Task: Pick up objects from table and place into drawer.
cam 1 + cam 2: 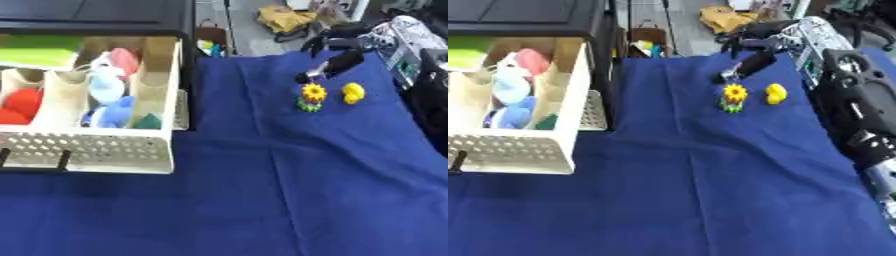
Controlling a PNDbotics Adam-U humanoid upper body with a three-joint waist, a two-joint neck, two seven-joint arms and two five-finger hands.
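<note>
At the left edge of the blue-clothed surface [289,200] an open drawer [96,150] is seen, filled with toys. Farther back, the sunflower toy [311,96] and yellow duck [353,92] are set beside each other, the right hand [337,62] poised just behind them with fingers extended and apart.

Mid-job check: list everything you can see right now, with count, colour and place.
Drawer: one, cream, open, left.
Soft toys: several, blue, white, pink, one drawer compartment.
Red things: leftmost compartment; count unclear.
Cloth: one, blue, over table.
Sunflower toy: one, yellow and green, far right on cloth.
Yellow toy: one, beside the sunflower.
Right hand: black, fingers reaching down just above the sunflower; open or shut unclear.
Left hand: not visible.
</note>
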